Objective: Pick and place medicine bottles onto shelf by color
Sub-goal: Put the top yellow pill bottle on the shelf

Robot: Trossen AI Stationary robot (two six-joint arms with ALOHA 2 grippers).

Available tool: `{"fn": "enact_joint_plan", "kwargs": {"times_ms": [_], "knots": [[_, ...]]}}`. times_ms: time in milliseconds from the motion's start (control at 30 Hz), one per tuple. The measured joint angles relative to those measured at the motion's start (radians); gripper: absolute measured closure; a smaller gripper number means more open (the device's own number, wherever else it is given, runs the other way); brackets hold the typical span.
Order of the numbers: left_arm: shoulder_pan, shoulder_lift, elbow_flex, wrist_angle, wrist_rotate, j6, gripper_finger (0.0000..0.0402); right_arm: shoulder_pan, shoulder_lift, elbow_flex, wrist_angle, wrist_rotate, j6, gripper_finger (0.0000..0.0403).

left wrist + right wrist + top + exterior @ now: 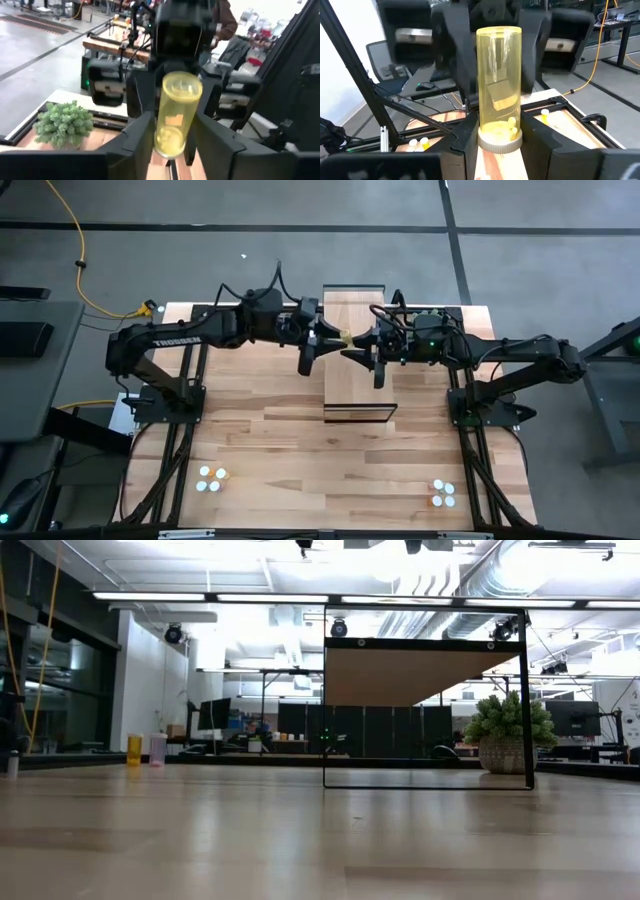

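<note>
Small white-capped bottles stood in clusters near the counter's front left [211,478] and front right [443,494] corners. Farther back, above the light-wood shelf [356,370], the left gripper [338,336] and right gripper [352,340] met, the right clamped on and the left letting go of one clear yellow cylindrical bottle [499,85] holding a few yellow pills.

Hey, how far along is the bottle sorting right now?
Done: nothing yet, no bottle shows on the shelf. In hand: one yellow bottle, held above the shelf by the right gripper as the left gripper lets go, apparently a handover. Left: the left cluster and right cluster of bottles at the table's near edge.
</note>
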State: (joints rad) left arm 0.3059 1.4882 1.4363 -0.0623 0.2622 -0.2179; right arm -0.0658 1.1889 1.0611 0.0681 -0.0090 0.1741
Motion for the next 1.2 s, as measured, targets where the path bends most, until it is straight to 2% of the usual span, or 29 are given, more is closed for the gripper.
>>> {"fn": "enact_joint_plan", "kwargs": {"times_ms": [200, 433, 633, 833, 933, 1200], "knots": [[0.030, -0.013, 0.001, -0.018, 0.056, 0.014, 0.0212, -0.002, -0.001, 0.000, -0.022, 0.000, 0.000, 0.0299], [0.052, -0.088, 0.001, -0.152, 0.055, 0.089, 0.0187, -0.013, -0.040, 0.000, -0.138, -0.002, -0.022, 0.0299], [0.047, -0.120, 0.010, -0.308, 0.043, 0.100, 0.0183, -0.013, 0.006, 0.111, -0.469, -0.003, -0.068, 0.0299], [-0.010, -0.091, 0.009, -0.372, -0.118, 0.195, 0.0183, -0.013, 0.126, 0.250, -0.732, -0.003, -0.138, 0.0299], [-0.031, -0.076, 0.008, -0.369, -0.143, 0.239, 0.0183, -0.013, 0.180, 0.297, -0.815, -0.003, -0.158, 0.0299], [-0.061, -0.026, -0.001, -0.410, -0.179, 0.297, 0.0183, -0.013, 0.239, 0.351, -0.814, -0.007, -0.183, 0.0299]]}}
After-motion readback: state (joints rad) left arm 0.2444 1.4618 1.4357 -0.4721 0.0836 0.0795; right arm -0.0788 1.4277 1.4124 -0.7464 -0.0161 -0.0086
